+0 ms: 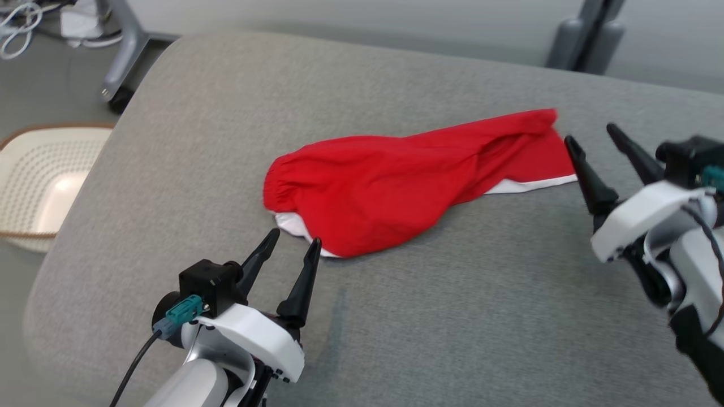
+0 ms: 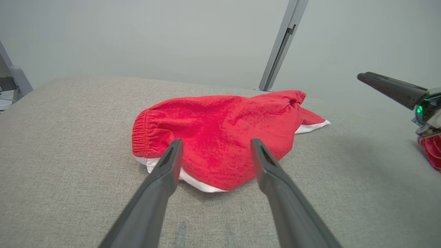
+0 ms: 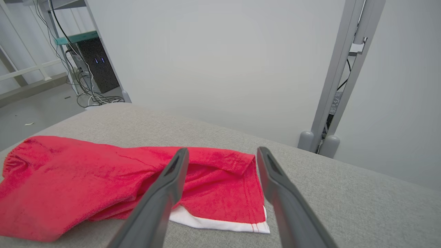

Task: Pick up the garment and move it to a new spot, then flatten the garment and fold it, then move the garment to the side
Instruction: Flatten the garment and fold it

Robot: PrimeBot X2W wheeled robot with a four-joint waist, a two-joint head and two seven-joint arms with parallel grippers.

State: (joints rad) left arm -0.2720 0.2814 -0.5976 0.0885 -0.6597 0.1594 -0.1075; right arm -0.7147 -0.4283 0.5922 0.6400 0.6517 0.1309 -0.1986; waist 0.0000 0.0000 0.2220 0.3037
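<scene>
Two empty, spread grippers, the left gripper [image 1: 295,237] and the right gripper [image 1: 589,133], flank the rumpled red terry garment with white trim [image 1: 396,186] on the grey fabric bench [image 1: 452,316]. I judge flattening comes next: pinch both ends and pull apart.

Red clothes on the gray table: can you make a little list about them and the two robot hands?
Thing: red garment, white trim, bunched, not flat
Lies on: gray padded table
Left: left gripper open, empty, near the elastic end
Right: right gripper open, empty, near the hemmed end
</scene>
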